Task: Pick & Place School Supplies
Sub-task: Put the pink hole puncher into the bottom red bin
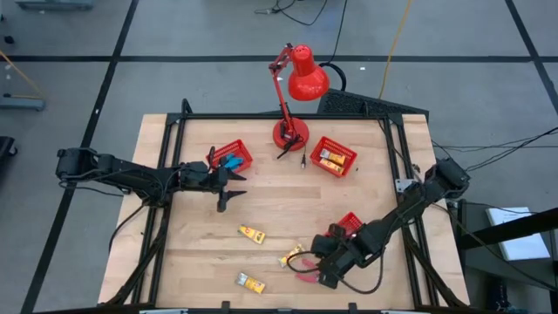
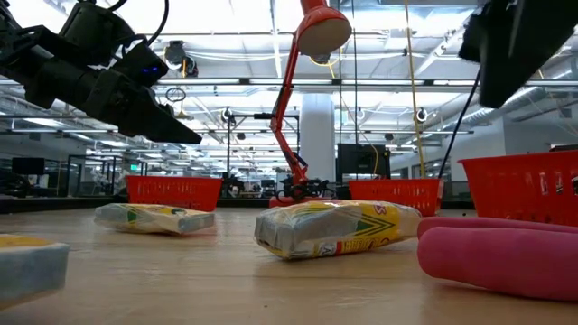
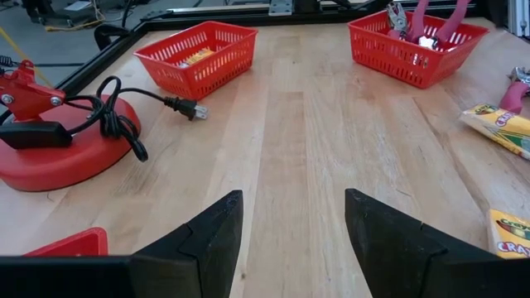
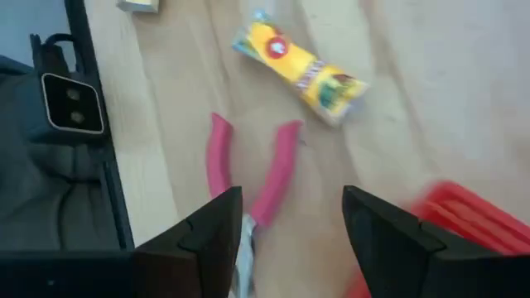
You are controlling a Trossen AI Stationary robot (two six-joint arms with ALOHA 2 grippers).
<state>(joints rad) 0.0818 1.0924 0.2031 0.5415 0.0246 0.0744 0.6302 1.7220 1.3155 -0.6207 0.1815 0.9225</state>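
Only one piece of lettering could be read. In the left wrist view, a yellow packet [image 3: 512,234] lying on the desk [image 3: 306,124] just ahead of the left hand [image 3: 294,240], off to one side of its fingers, bore the letters "CRA", cut off at the picture's edge. A second yellow-and-green packet [image 3: 497,128] farther from that hand carried print too small to read.

The surface [image 3: 306,141] is pale, matt wood. The baskets [image 3: 197,56] look like glossy red plastic mesh. The crayon packet [image 4: 300,68] has shiny wrapping; the pliers [image 4: 248,178] have smooth pink handles.
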